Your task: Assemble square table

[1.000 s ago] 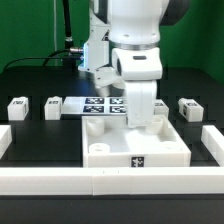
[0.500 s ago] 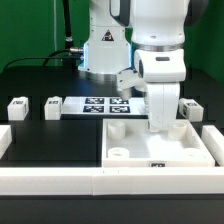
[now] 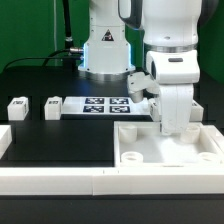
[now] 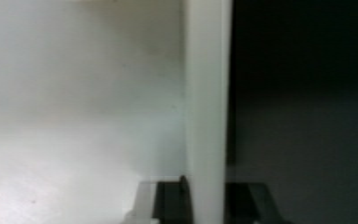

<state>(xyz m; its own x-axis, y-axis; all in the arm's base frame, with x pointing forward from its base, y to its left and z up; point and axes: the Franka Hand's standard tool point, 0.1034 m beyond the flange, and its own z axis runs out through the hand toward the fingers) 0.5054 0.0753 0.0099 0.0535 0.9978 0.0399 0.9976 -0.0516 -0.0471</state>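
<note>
The square table slab (image 3: pixel 165 150) lies underside up at the exterior view's right, in the corner of the border rails, with round sockets (image 3: pixel 129 156) showing. My gripper (image 3: pixel 173 130) reaches down over its far wall and is shut on that wall. In the wrist view the thin white wall (image 4: pixel 206 100) runs between my two dark fingers (image 4: pixel 163 203), with the gripper (image 4: pixel 206 204) closed on it. Two small white tagged legs (image 3: pixel 17 108) (image 3: pixel 53 107) lie at the exterior view's left. Another leg (image 3: pixel 197 108) peeks out behind the arm.
The marker board (image 3: pixel 100 105) lies flat behind the slab. A long white border rail (image 3: pixel 55 180) runs along the front, with short rails at the exterior view's left (image 3: pixel 5 140) and right (image 3: pixel 213 135). The robot base (image 3: pixel 100 55) stands at the back.
The slab has slid toward the exterior view's right with my gripper on its wall, from the middle into the right corner of the rails. The arm moved with it.
</note>
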